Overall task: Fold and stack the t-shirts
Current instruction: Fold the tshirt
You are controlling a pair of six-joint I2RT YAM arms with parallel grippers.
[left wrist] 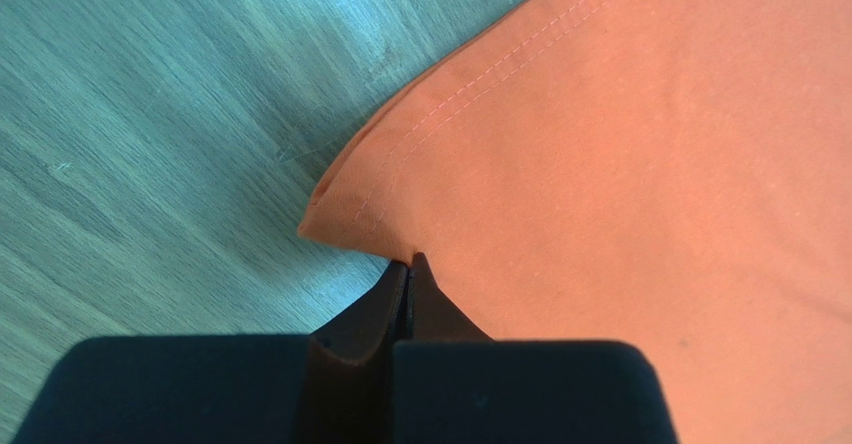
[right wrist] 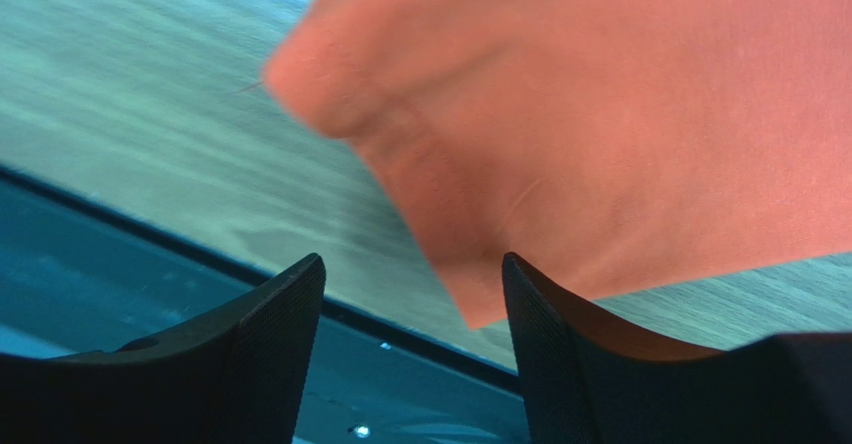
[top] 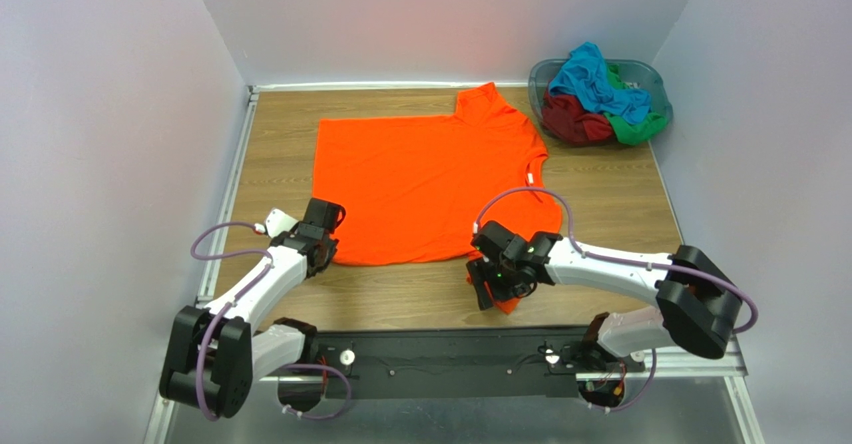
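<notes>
While the orange shirt [top: 420, 179] lies spread flat in the middle of the wooden table [top: 590, 224], its hem to the left and its collar to the right, both arms reach in at its near edge. At the near left corner, the left gripper [left wrist: 410, 261] has its jaws pressed fully together, and their tips meet the stitched hem edge just beside the corner, nipping the cloth there. Over at the near right, the right gripper [right wrist: 412, 264] is at the sleeve that sticks out toward the arm bases. Its jaws stand well apart, with a blurred flap of orange cloth reaching down toward the gap between them and close to the right-hand finger, but they have no hold on it. Beneath that gripper the table edge and the dark rail show. Away at the far right corner sits a grey-blue basket [top: 655, 80], and heaped in it are the turquoise shirt [top: 590, 80] on top, the dark red shirt [top: 570, 119] below it to the left and the green shirt [top: 635, 124] at the right, all crumpled.
</notes>
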